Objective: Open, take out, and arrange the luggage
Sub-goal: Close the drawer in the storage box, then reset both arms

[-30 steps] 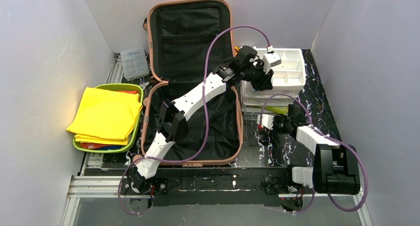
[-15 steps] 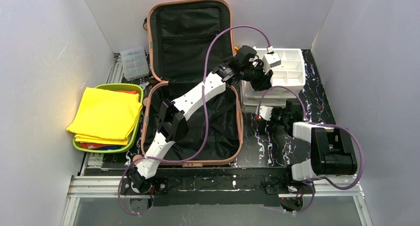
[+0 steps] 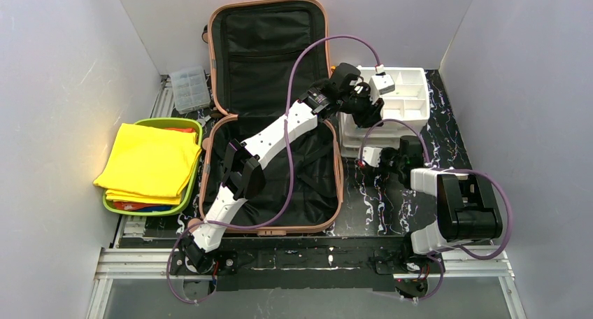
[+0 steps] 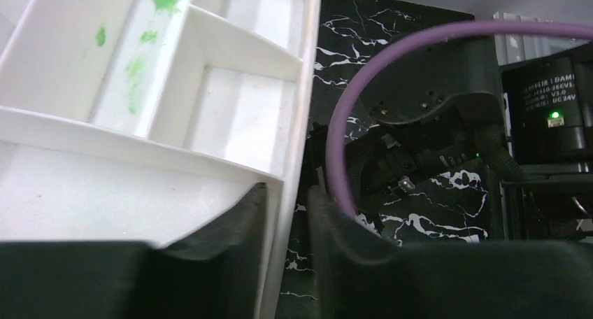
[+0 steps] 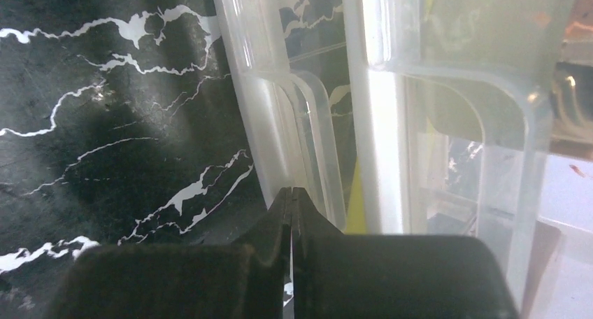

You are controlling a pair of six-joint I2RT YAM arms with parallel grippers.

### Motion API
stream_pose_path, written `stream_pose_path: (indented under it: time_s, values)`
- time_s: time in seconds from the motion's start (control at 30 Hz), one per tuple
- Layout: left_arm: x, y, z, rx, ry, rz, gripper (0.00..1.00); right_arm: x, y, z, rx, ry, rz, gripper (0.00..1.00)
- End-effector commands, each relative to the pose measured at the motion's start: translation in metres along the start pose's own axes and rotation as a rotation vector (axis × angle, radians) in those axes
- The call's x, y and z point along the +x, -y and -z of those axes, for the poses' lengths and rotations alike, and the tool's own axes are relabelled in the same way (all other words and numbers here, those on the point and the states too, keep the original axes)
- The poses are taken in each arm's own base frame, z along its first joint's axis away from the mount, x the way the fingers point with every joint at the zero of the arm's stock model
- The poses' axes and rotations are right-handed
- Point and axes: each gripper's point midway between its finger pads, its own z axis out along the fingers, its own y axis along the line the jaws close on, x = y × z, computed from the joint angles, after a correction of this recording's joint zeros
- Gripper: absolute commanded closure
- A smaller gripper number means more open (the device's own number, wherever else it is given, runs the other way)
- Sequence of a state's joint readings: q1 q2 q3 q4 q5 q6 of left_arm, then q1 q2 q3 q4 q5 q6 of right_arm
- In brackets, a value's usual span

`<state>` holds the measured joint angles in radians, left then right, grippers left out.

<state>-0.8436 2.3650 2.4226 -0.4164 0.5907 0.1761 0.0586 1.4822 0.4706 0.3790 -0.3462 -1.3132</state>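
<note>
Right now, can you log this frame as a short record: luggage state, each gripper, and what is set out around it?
case: luggage lies open flat, black lining bare where visible
left: left gripper closed on the wall of the white organizer, right of the luggage
right: right gripper shut, holding nothing, tips at the edge of a clear container
left side: green tray holding a folded yellow cloth
back left: small clear compartment box
</note>
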Motion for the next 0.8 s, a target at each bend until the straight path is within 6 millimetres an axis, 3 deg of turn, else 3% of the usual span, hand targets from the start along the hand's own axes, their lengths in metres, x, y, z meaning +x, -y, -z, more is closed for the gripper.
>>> stream_pose_path:
  time_s: [0.0,0.07,0.2,0.37,0.47,0.6,0.7,0.77]
  values:
    - [0.071,0.024,-0.008,0.122,-0.193,0.19,0.6,-0.02,0.03,0.014,-0.034,0.019,0.024,0.91]
    - [0.063,0.025,-0.004,0.12,-0.177,0.18,0.36,-0.028,0.016,0.027,-0.151,0.021,-0.015,0.74]
    - [0.037,0.023,0.008,0.092,-0.126,0.151,0.04,-0.047,-0.008,0.064,-0.316,0.03,-0.085,0.36]
    - [-0.013,0.008,0.038,-0.006,-0.02,0.115,0.02,-0.071,-0.019,0.102,-0.349,0.076,-0.091,0.02]
    - [-0.044,0.001,0.067,-0.069,0.043,0.092,0.02,-0.087,-0.014,0.123,-0.323,0.106,-0.103,0.02]
    - [-0.089,-0.007,0.127,-0.169,0.156,0.076,0.02,-0.111,-0.002,0.148,-0.328,0.144,-0.18,0.02]
    - [-0.103,-0.008,0.166,-0.241,0.184,0.072,0.02,-0.129,0.004,0.16,-0.332,0.199,-0.205,0.02]
    - [-0.1,-0.008,0.191,-0.31,0.158,0.071,0.02,-0.139,0.012,0.164,-0.313,0.233,-0.238,0.02]
